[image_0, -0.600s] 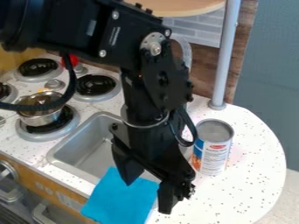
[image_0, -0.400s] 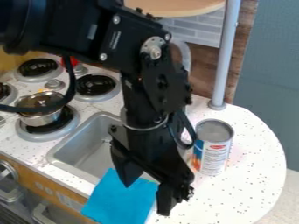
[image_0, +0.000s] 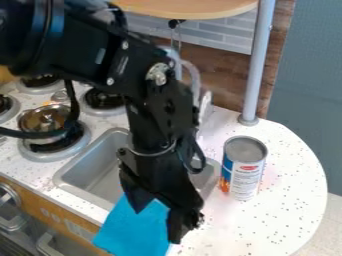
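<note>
The black gripper (image_0: 156, 223) hangs over the front right corner of the sink, its two fingers spread apart. Behind and below it lies a turquoise cloth (image_0: 127, 234), draped at the sink's front rim and the counter edge; the gripper covers part of it. Whether they touch cannot be told. To the right, a can (image_0: 243, 172) with a white, blue and red label stands upright on the speckled counter (image_0: 287, 200), apart from the gripper.
The grey sink (image_0: 100, 175) lies left of and behind the gripper. On the left, a metal pot (image_0: 45, 134) sits on a stove burner, with the arm's cable crossing in front. A grey pole (image_0: 256, 70) rises at the back, near the faucet (image_0: 204, 106).
The arm and gripper have shifted left, away from the can. More of the faucet and the right part of the sink now show. Cloth, can and pot stay in place.
</note>
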